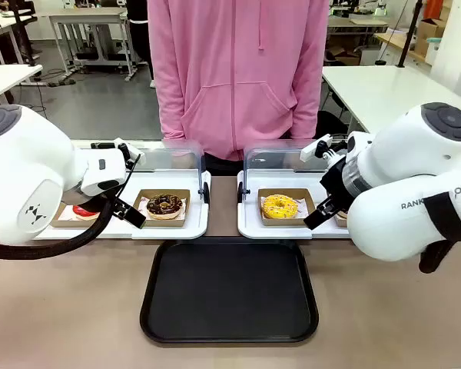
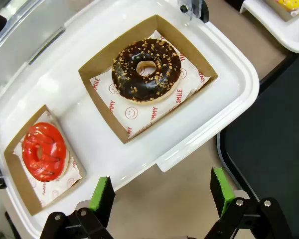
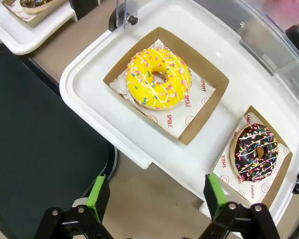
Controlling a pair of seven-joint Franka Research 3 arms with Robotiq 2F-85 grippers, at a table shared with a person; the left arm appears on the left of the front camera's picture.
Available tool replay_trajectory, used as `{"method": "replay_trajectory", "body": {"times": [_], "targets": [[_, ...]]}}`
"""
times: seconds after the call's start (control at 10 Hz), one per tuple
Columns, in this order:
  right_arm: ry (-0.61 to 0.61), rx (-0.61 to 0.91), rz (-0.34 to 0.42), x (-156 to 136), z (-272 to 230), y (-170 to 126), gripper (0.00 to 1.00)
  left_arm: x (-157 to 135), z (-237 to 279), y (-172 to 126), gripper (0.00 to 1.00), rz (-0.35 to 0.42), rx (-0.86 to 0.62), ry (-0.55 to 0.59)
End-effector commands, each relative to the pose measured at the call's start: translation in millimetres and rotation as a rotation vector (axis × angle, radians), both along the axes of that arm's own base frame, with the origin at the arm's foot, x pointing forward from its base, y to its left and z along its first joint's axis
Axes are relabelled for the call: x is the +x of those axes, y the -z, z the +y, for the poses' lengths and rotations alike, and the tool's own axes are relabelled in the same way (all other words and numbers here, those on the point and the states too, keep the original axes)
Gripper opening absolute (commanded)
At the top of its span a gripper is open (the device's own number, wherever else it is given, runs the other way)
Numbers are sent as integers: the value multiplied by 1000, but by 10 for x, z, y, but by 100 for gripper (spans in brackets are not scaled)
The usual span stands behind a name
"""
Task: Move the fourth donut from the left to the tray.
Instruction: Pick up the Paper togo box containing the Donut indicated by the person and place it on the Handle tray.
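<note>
1. The right gripper (image 3: 154,199) is seen spread wide, with nothing held.
2. The fourth donut (image 3: 257,152) is seen ahead of it, to the right.
3. The tray (image 3: 40,149) is seen to its left.
4. The left gripper (image 2: 162,194) is likewise released.

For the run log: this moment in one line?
left pincer: open | right pincer: open | fourth donut: in holder, ungrasped | tray: no donut

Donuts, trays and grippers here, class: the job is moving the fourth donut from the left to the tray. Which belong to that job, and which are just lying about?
Job: fourth donut, chocolate with sprinkles; black tray; open right gripper.
Lying about: red donut; crumb-topped chocolate donut; yellow donut; white display trays; left gripper.
</note>
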State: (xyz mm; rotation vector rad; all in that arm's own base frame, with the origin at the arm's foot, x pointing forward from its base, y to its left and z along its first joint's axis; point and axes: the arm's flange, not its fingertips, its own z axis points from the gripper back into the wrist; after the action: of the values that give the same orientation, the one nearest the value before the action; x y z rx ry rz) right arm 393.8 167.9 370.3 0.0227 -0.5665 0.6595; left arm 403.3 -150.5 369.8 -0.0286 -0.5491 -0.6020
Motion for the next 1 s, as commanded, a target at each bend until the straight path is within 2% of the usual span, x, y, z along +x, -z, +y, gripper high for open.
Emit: {"method": "replay_trajectory", "body": {"times": [0.0,0.9], "targets": [[0,0,0,0,0,-1,100,-1,0,-5,100,-1,0,0],[-2,-2,-1,-1,3,0,100,0,0,0,100,0,0,0]]}}
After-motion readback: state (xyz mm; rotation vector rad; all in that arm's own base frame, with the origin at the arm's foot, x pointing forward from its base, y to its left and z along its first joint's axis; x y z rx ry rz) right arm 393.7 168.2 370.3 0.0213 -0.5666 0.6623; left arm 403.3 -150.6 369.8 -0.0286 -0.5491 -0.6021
